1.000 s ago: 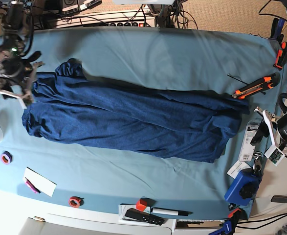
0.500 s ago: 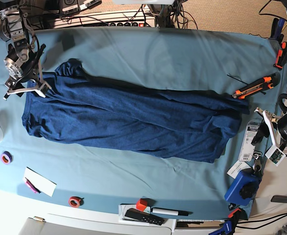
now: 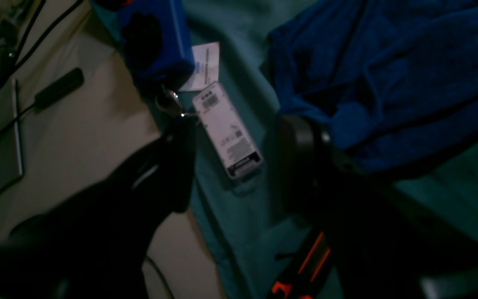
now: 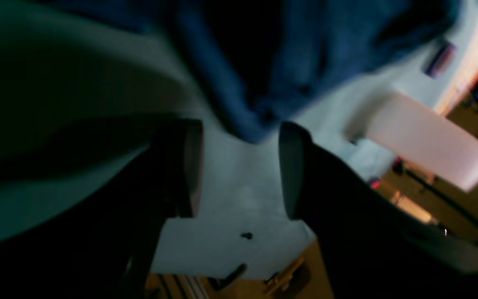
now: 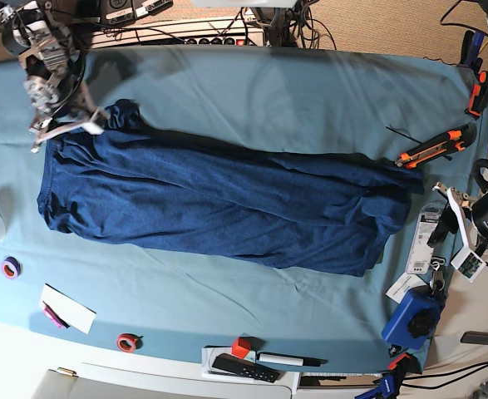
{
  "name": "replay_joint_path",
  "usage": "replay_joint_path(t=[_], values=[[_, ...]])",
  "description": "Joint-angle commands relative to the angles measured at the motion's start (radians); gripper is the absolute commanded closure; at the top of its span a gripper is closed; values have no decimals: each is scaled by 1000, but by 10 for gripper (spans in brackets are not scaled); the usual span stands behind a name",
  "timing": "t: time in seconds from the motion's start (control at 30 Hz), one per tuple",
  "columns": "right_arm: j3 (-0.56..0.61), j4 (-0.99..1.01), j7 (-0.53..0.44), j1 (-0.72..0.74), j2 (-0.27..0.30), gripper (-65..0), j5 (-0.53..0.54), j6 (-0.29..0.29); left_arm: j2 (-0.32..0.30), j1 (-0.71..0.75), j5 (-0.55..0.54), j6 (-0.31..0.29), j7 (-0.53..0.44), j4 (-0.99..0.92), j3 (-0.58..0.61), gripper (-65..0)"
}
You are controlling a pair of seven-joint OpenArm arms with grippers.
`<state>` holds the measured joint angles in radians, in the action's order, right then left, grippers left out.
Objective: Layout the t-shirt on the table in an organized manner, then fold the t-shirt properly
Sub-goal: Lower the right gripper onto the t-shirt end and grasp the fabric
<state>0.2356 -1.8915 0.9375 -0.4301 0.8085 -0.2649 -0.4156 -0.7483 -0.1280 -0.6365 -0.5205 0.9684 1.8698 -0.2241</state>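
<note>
Base view, from above: a dark navy t-shirt (image 5: 219, 199) lies stretched lengthwise across the bench (image 5: 293, 91), which is draped in light teal cloth. The shirt is bunched into long folds, with one lumpy corner near the upper left. The right gripper (image 5: 61, 125) hangs at that upper-left corner, well above the shirt's edge; its jaws stand open and hold nothing. The left gripper (image 5: 464, 229) sits at the far right edge of the bench, beside the shirt's other end but apart from it, jaws open and empty. An orange and black utility knife (image 5: 433, 147) lies near that end, a blue box (image 5: 411, 317) sits at the lower right, and a roll of red tape (image 5: 127, 342) and a roll of purple tape (image 5: 11, 268) rest along the lower left.

Left wrist view: dim. The two dark jaws stand wide apart over teal cloth, and a white barcoded package (image 3: 227, 131) lies between them, untouched. The shirt (image 3: 388, 79) fills the upper right, its crumpled edge just beside the right-hand jaw; whether it touches cannot be told. The blue box (image 3: 156, 37) sits at the top.

Right wrist view: blurred. The jaws are open with bare teal cloth between them. A drooping fold of the shirt (image 4: 264, 70) ends just above the gap, not between the jaws.
</note>
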Motion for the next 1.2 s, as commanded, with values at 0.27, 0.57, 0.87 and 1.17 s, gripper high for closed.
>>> replay_joint_path(t=[0.27,0.57,0.87,1.17], values=[[25,8,-1,13,16,-291,-20,8,-22,-19,-3,6,-19,13,-10,-316],[25,229,-18,124,14,-291,-20,15,-22,-19,-3,7,-19,13,-10,-316],[25,268,-95,190,14,-291,-19,18,-22,-19,-3,7,-19,13,-10,-316],[25,268,-97,206,14,-185,6,16,-22,-19,-2,7,-17,13,-10,-316]])
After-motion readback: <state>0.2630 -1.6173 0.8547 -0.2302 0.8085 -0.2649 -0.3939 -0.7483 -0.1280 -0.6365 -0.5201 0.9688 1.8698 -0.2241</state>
